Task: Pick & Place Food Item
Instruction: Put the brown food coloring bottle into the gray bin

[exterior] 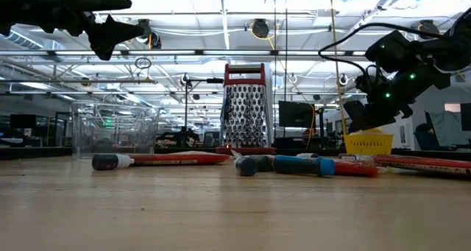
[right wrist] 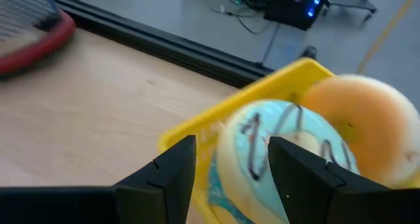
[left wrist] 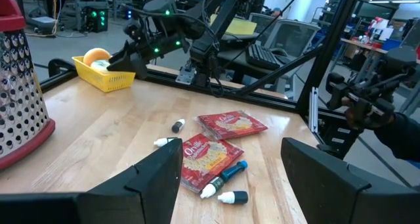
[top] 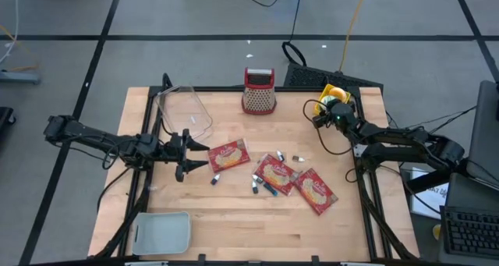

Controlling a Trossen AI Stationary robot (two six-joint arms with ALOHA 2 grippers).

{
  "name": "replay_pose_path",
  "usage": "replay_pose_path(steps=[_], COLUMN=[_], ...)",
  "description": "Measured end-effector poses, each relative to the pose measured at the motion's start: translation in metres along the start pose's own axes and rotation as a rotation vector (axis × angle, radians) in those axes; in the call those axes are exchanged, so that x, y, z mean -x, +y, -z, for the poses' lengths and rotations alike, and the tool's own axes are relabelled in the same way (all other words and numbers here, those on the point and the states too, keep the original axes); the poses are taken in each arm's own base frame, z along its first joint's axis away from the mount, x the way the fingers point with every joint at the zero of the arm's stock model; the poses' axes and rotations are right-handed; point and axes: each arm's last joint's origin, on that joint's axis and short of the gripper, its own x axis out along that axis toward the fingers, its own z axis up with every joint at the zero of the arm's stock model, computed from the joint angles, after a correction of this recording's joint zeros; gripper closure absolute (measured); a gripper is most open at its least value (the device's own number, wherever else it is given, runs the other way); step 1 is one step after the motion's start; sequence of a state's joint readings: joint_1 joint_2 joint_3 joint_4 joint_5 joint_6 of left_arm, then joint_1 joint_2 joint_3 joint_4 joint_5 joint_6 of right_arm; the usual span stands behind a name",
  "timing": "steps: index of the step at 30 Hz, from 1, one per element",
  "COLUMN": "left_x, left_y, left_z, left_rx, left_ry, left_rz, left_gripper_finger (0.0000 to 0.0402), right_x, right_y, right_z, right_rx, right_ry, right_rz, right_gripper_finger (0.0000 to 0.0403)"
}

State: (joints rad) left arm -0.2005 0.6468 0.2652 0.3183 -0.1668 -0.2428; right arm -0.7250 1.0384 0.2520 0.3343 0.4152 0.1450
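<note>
The room is a big open workshop with ceiling lights and pipework overhead and grey floor tiles around the wooden table (top: 234,211). The low and left wrist views give that depth of benches, monitors and screens behind; the high view gives bare floor and cables.

On the table, beyond the left gripper (top: 187,150), a clear plastic bin (top: 184,111) sits at the far left, and a red-topped box grater (top: 259,90) stands upright at the far edge. A pale lid (top: 162,231) lies at the near left corner.

The left gripper hovers above the boards with its fingers set wide and nothing between them. Just ahead of its tips lies a red snack packet (top: 227,156); two more packets (top: 274,173) lie farther on toward the right arm, with small markers (top: 262,186) scattered among them. The left wrist view shows print on the packets, and a person's gloved hand at a frame to the side, which the overhead picture lacks.

The right gripper (top: 320,118) hangs at the yellow basket (top: 348,97) in the far right corner. Its own wrist view shows what no other does: the fingers (right wrist: 305,178) part-spread, straddling a blue-iced donut (right wrist: 283,152) in the basket, with an orange-glazed donut (right wrist: 364,129) touching it behind. Whether the pads actually press the icing I can't tell.
</note>
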Motion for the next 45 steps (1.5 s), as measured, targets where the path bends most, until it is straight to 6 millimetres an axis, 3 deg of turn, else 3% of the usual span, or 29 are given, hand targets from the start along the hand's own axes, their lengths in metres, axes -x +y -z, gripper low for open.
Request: replay_pose_path(steps=[23,45], left_x=[0.000,0.000], left_y=[0.000,0.000], left_z=[0.000,0.000], left_rx=[0.000,0.000], left_ry=[0.000,0.000], left_rz=[0.000,0.000], left_gripper_finger=[0.0144,0.0144], right_x=[0.007,0.043], right_y=[0.020,0.070], right_z=[-0.010,0.000], right_rx=[-0.160,0.019], right_ry=[0.015,0.010], right_rz=[-0.665,-0.986], right_gripper_finger=[0.0225,0.0232])
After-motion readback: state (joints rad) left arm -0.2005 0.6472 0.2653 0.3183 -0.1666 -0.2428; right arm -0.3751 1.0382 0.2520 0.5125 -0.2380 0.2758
